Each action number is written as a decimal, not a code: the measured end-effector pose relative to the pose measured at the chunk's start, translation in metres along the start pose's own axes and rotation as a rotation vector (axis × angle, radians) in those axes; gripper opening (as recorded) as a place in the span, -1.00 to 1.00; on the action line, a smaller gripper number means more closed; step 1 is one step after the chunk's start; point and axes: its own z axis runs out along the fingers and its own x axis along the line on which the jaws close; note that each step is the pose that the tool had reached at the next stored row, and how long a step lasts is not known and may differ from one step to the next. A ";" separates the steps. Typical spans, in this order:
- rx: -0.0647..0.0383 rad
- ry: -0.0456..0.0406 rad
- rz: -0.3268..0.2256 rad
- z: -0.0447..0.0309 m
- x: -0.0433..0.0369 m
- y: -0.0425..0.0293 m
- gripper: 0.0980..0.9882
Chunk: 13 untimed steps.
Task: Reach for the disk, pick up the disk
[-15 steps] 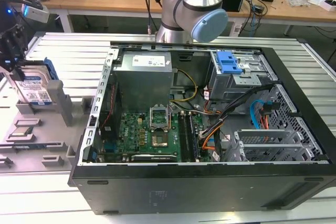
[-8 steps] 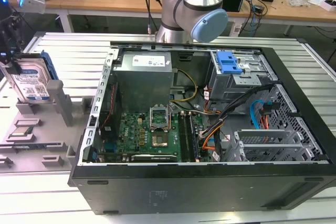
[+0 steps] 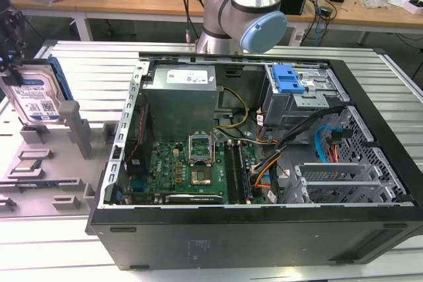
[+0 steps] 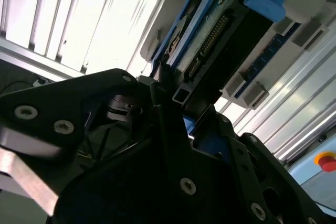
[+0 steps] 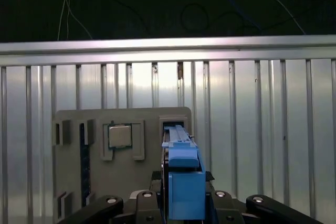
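Since the disk (image 3: 34, 94) is seen pinched edge-on by the gripper (image 4: 166, 88), the pickup's reckoned underway. A straight lift is called for, probably.

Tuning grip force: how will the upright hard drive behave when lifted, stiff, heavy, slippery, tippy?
The disk looks like rigid metal, so probably stiff and heavy for its size. Its blue bracket seems smooth plastic, possibly slippery. Standing on edge at the grey fixture, it may tip if nudged sideways.
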 end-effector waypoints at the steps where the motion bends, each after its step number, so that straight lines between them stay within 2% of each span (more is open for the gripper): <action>1: 0.000 0.0000 0.000 -0.0021 0.0000 0.0001 -0.41; 5: 0.000 0.0000 0.000 -0.0091 0.0000 0.0003 -0.41; 7: 0.000 0.0000 0.000 -0.0173 0.0000 0.0006 -0.41; 11: 0.000 0.0000 0.000 -0.0274 -0.0002 0.0010 -0.41; 13: 0.000 0.0001 0.000 -0.0352 -0.0001 0.0012 -0.41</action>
